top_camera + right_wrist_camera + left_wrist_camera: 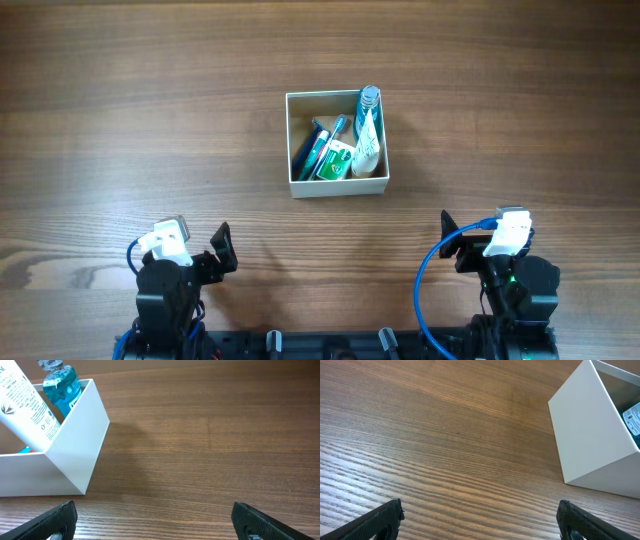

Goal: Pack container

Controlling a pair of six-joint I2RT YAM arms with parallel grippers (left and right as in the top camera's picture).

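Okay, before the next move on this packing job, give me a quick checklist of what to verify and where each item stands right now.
1. The left end effector is open and holding nothing: ok.
2. The right end effector is open and holding nothing: ok.
3. The container sits upright on the table, apart from both arms: ok.
4. The white tube and blue bottle are inside the container: ok.
5. Contents sit below the rim: not ok, the tube and bottle stick up past it.
6. The smaller items beside the tube are settled flat: cannot tell.
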